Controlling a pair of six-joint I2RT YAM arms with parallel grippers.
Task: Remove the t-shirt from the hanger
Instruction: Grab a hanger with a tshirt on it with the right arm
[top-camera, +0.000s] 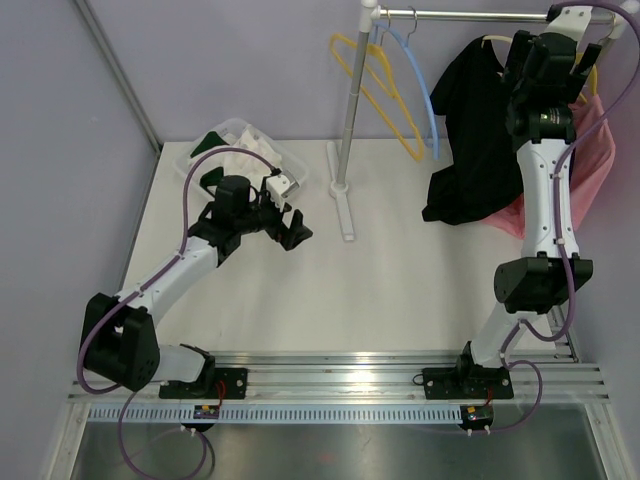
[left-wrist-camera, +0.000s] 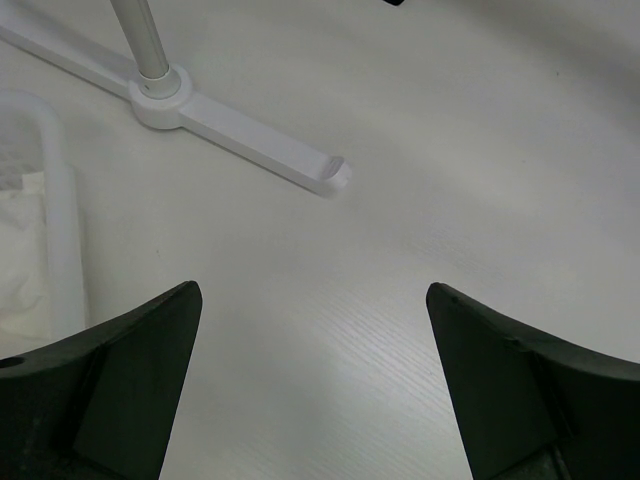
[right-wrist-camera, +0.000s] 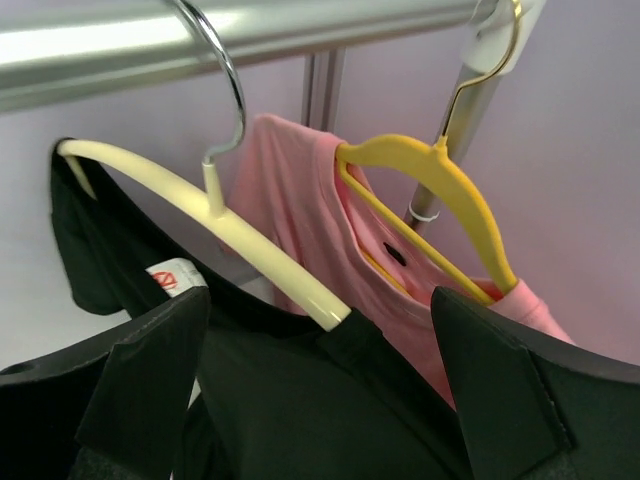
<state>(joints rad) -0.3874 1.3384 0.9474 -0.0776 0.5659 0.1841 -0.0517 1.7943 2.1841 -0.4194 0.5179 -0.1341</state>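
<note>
Nearest you, the white table (top-camera: 400, 290) lies bare in front of the arm bases. Left of centre sits a clear bin (left-wrist-camera: 62, 230) with white and green cloth in it. The rack foot (left-wrist-camera: 260, 145) lies mid-table and its pole (top-camera: 352, 100) rises from it to the rail (top-camera: 470, 14). An empty yellow hanger (top-camera: 372, 80) and an empty blue hanger (top-camera: 422, 85) hang beside the pole.

Further right on the rail, the black t-shirt (top-camera: 470, 130) is on the cream hanger (right-wrist-camera: 180, 195). Both hanger ends are still inside the shirt and only the middle shows through the neck opening. Its hem reaches down to the table. The metal hook (right-wrist-camera: 225, 80) loops over the rail. Just behind hangs a pink t-shirt (right-wrist-camera: 300, 190) on a second yellow hanger (right-wrist-camera: 440, 170), close enough to crowd your reach. The two garments look to be touching at the collar.

Your left arm stretches low across the table. The left gripper (left-wrist-camera: 312, 292) hovers above bare tabletop between bin and rack foot, jaws spread wide, nothing in them.

Your right arm stands nearly upright, its wrist up at rail height. The right gripper (right-wrist-camera: 320, 300) has its jaws wide apart either side of the cream hanger's arm and the black collar, not closed on either.
</note>
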